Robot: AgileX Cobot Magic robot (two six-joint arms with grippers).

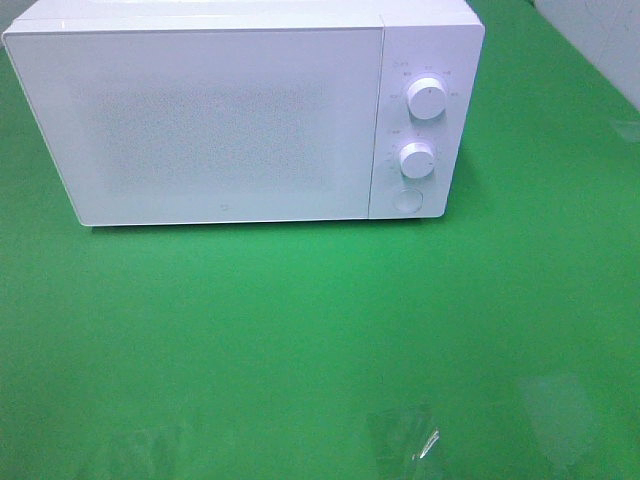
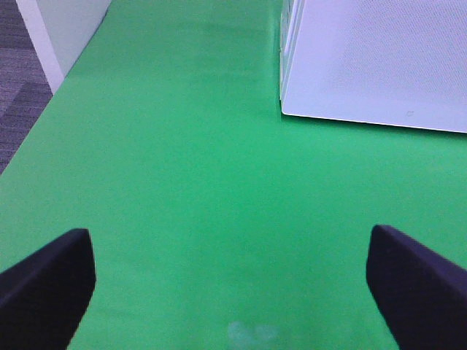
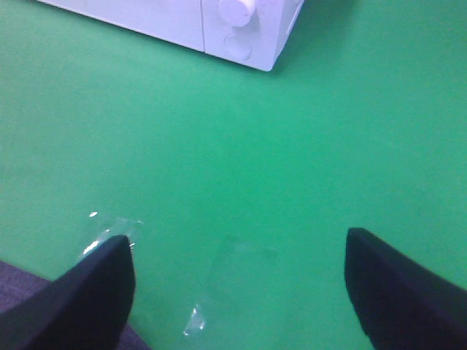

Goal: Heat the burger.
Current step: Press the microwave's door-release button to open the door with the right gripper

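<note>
Exterior high view showed the white microwave [image 1: 220, 120] on the green tabletop [image 1: 300, 340] with its door [image 1: 200, 125] closed. The burger appeared in no view, so whether it sat inside could not be told. If it did, setting the dials [image 1: 427, 100] likely remained. Both claws, the left gripper [image 2: 230, 251] and the right gripper [image 3: 237, 251], hung spread wide and empty. Clear tape patches [image 1: 405, 440] marked the surface; grey carpet [image 2: 18, 87] lay beyond its edge.

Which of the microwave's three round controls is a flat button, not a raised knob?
The bottom button, lowest on the microwave: it sits flush, while the top knob and middle knob above it stick out.
</note>
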